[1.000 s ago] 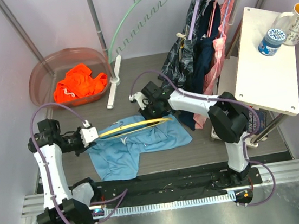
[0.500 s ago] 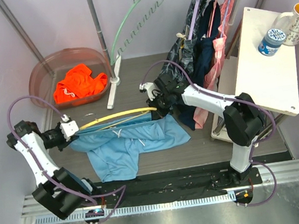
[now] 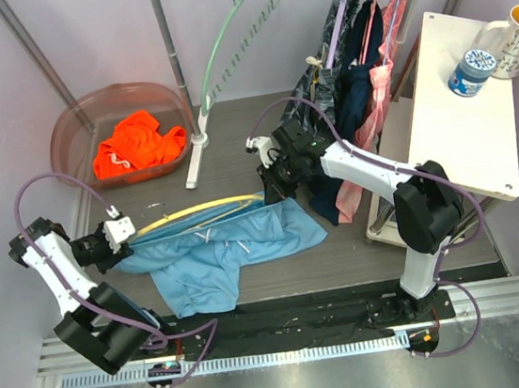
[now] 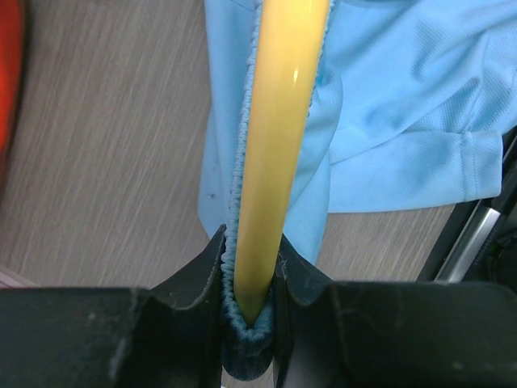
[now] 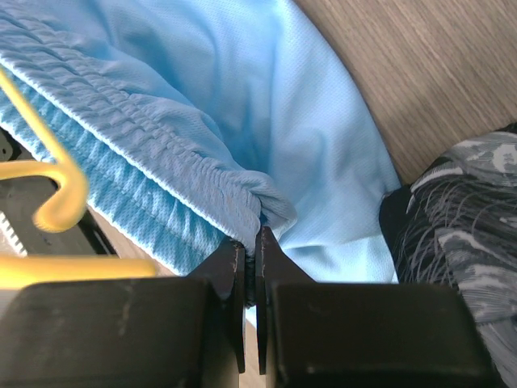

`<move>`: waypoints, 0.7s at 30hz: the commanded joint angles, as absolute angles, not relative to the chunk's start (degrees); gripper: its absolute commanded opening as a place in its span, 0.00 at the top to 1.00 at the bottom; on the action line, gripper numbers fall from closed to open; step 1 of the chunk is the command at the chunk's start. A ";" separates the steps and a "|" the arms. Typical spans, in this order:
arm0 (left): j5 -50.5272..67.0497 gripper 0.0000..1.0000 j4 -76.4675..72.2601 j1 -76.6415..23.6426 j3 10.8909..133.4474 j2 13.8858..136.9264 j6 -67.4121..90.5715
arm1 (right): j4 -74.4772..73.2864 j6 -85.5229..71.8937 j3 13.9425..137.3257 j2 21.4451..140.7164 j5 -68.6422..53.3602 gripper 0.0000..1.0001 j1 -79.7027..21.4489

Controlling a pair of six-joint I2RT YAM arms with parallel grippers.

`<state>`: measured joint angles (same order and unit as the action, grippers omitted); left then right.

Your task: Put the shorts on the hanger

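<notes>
The light blue shorts (image 3: 228, 245) hang stretched between both grippers above the floor, legs drooping on the boards. The yellow hanger (image 3: 195, 210) runs along the waistband. My left gripper (image 3: 113, 238) is shut on the hanger's end and the waistband wrapped round it, seen close in the left wrist view (image 4: 252, 299) with the hanger (image 4: 279, 121) and the shorts (image 4: 388, 105). My right gripper (image 3: 273, 185) is shut on the other end of the waistband; the right wrist view (image 5: 250, 259) shows the shorts (image 5: 202, 129) pinched and the hanger's end (image 5: 56, 194) at left.
A red tub (image 3: 77, 131) holding an orange garment (image 3: 135, 143) sits at the back left. A clothes rail stand (image 3: 191, 136) carries a pale green hanger (image 3: 231, 37) and dark clothes (image 3: 341, 89). A white side table (image 3: 459, 122) with a bottle and mug stands at right.
My left gripper has pulled the hanger and waistband out to the left and a little nearer. My right gripper has moved back and right, stretching the waistband along the hanger.
</notes>
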<state>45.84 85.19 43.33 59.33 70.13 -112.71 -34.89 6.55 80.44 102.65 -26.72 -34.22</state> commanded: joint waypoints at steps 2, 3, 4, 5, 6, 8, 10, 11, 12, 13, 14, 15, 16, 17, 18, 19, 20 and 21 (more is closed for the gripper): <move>34.37 1.00 85.44 46.58 58.81 68.38 -127.46 | -45.35 9.49 83.40 99.84 -14.68 0.99 -28.21; 33.67 1.00 84.30 46.32 58.36 67.77 -126.40 | -45.96 9.32 84.02 99.67 -14.85 0.99 -28.21; 33.31 1.00 82.98 46.14 58.10 67.59 -125.52 | -46.14 9.32 84.20 99.58 -14.85 0.99 -28.47; 32.61 1.00 82.53 45.36 57.83 67.41 -123.68 | -46.49 9.32 84.20 99.15 -14.85 0.99 -28.74; 31.82 1.00 82.36 45.00 57.75 67.24 -122.97 | -46.49 9.32 84.11 98.88 -14.85 0.99 -28.91; 31.38 1.00 82.00 44.13 57.40 66.98 -122.08 | -47.02 9.32 84.29 98.53 -15.03 0.99 -30.14; 29.89 1.00 80.78 42.20 56.96 66.10 -118.05 | -47.29 9.32 85.08 97.91 -14.59 0.99 -31.89; 29.19 1.00 79.73 39.58 56.43 65.83 -114.99 | -47.37 9.40 85.69 97.56 -14.24 0.99 -32.60; 28.22 1.00 79.19 38.25 56.16 65.66 -113.83 | -47.46 9.49 86.04 97.38 -13.63 0.99 -33.39; 27.08 1.00 78.49 37.01 55.90 65.22 -112.43 | -47.55 9.75 86.39 97.21 -13.19 0.99 -34.01; 26.37 1.00 77.09 34.57 55.55 65.04 -110.85 | -47.64 10.02 86.74 96.95 -11.36 0.99 -35.49; 25.50 1.00 76.30 33.06 55.37 65.04 -109.09 | -48.25 10.45 87.27 96.86 -10.03 0.99 -36.12; 23.75 1.00 75.68 31.92 55.20 65.56 -105.77 | -48.43 10.81 87.45 96.59 -8.89 0.99 -36.65; 23.30 1.00 74.80 30.25 55.28 66.00 -104.69 | -49.12 10.81 88.15 96.50 -7.31 0.99 -36.91; 23.29 1.00 74.62 29.89 55.54 66.44 -103.81 | -49.65 10.81 88.68 96.59 -6.60 0.99 -37.00; 22.86 1.00 74.27 28.75 55.72 67.49 -101.54 | -50.09 10.81 89.29 97.11 -6.07 0.99 -37.00; 20.50 1.00 73.57 27.78 55.55 68.02 -100.03 | -50.88 10.64 90.43 97.21 -3.98 0.99 -37.09; 19.00 1.00 71.91 26.99 55.29 68.29 -98.63 | -51.24 10.72 90.79 97.29 -2.82 0.99 -37.00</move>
<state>32.32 79.20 28.77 55.13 66.83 -105.45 -46.13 8.67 86.43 99.98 -16.49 -38.72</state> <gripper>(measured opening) 0.220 0.051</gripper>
